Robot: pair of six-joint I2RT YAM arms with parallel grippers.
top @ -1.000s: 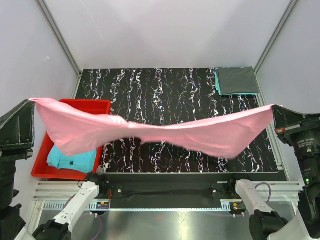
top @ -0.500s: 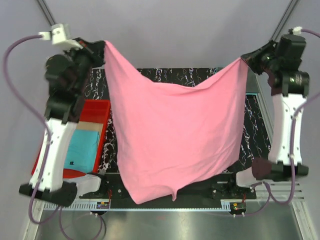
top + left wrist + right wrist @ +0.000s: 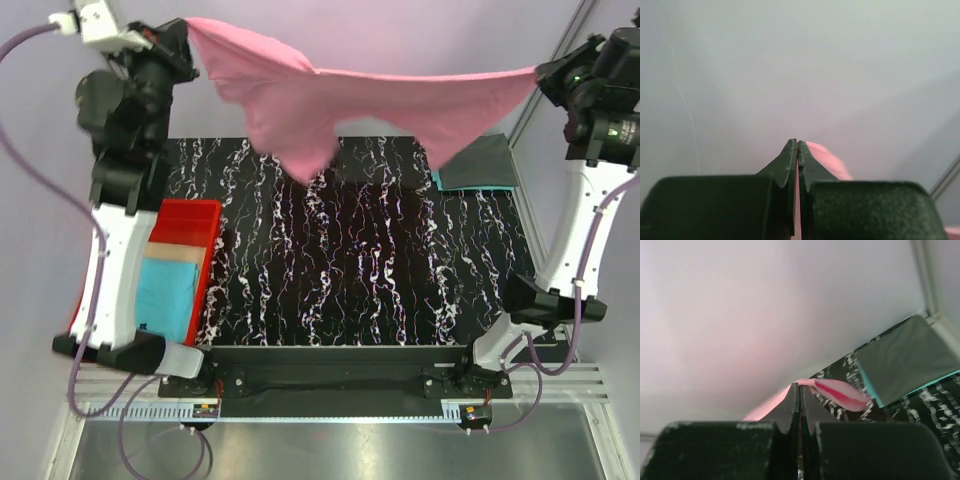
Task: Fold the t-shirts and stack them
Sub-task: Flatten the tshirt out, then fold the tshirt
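High above the worktop's [image 3: 380,290] far edge, the bright pink t-shirt [image 3: 400,95] hangs stretched between both raised arms, wholly clear of the surface. Left jaws are clenched on one pink corner over the far left corner; the left wrist view shows cloth pinched at their tips. Right jaws are likewise clamped on the opposite corner, above the far right corner.

Judgement: the spread, elevated hold serves to open the garment so it can be laid flat for folding. A loose bunch sags nearer the left arm, so the spread is uneven.

At the far right corner a folded dark grey t-shirt [image 3: 478,160] lies on a teal t-shirt [image 3: 434,168], the likely stacking site. At the left edge, a red bin [image 3: 190,218] holds a light blue t-shirt [image 3: 168,300], apparently already folded.
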